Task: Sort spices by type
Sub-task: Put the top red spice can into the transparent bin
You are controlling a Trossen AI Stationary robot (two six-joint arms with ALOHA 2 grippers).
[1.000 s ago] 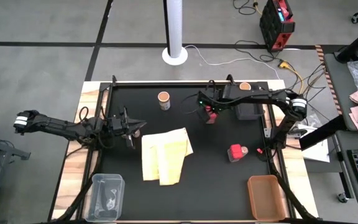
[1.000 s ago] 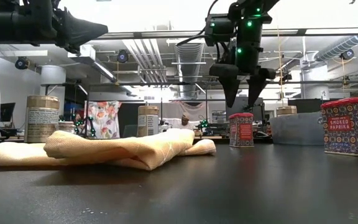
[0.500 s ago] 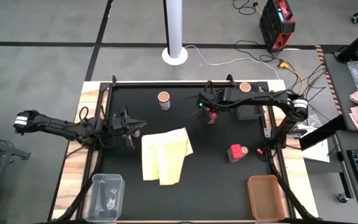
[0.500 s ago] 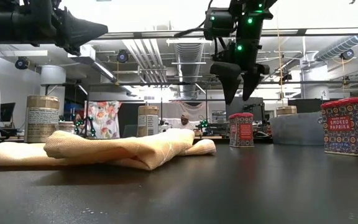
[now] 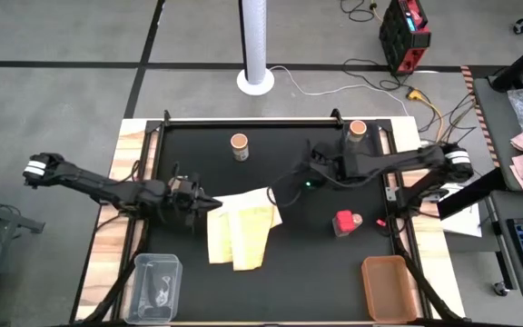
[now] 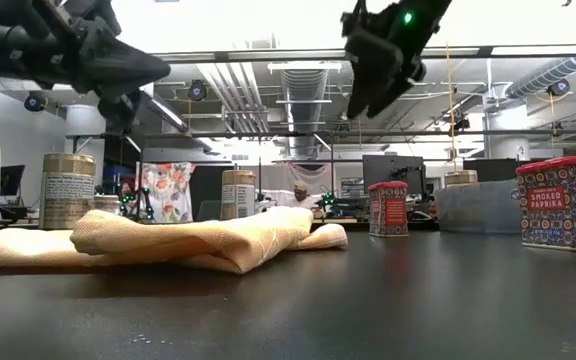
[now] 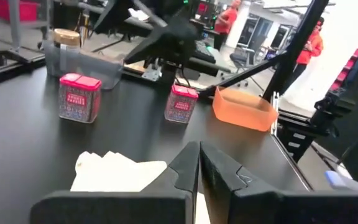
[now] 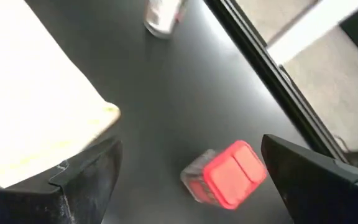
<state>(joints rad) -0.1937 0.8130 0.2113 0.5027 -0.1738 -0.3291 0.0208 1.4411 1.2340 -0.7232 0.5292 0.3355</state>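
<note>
Your right gripper [image 5: 275, 194] hangs wide open and empty over the yellow cloth's [image 5: 239, 227] corner, a red spice tin [image 8: 224, 175] just below; the left gripper [image 5: 209, 203] is shut beside the cloth. The tin looks rigid, light, probably slick, so pinch its flat sides.

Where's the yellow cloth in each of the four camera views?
High: cloth at the table's centre, slightly left.
Low: left half, lying on the tabletop.
Left wrist: nearest thing, in front of the tins.
Right wrist: large pale sheet, across from a tin.
Landmark: red tins, in every view.
</note>
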